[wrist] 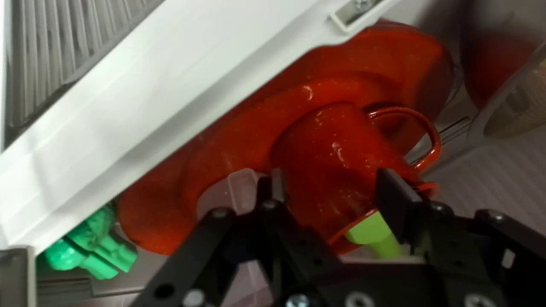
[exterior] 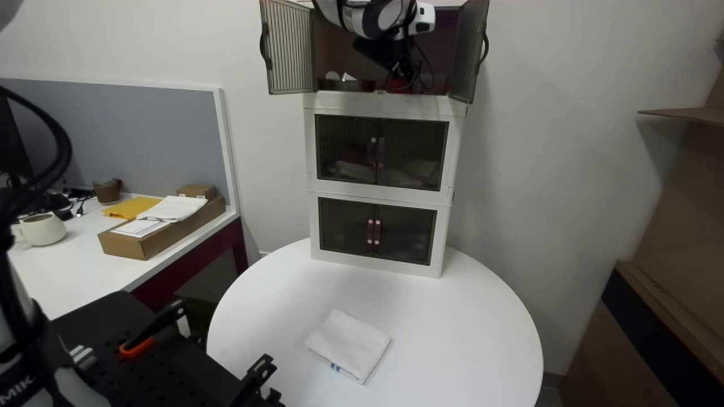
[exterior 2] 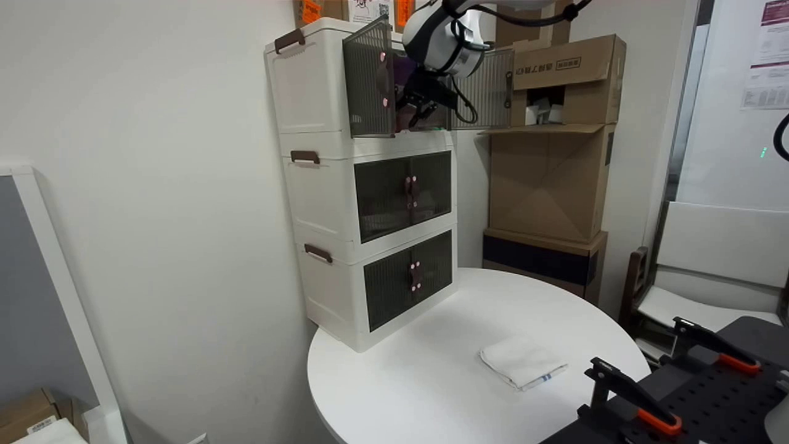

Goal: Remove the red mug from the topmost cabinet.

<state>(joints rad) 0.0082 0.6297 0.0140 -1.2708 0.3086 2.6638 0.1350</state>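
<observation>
Gripper [wrist: 332, 183] is straddling the red mug [wrist: 335, 149] inside the topmost cabinet [exterior 2: 308, 86], with clamping impossible to confirm, and the white front sill [wrist: 140, 115] is lying nearby, so insufficient lift at withdrawal could snag mug or adjacent red dish [wrist: 239, 140].

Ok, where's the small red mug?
Wrist view, right of centre, at the fingertips of the black gripper: the red mug overlaps a larger red dish inside the white topmost cabinet.
</observation>
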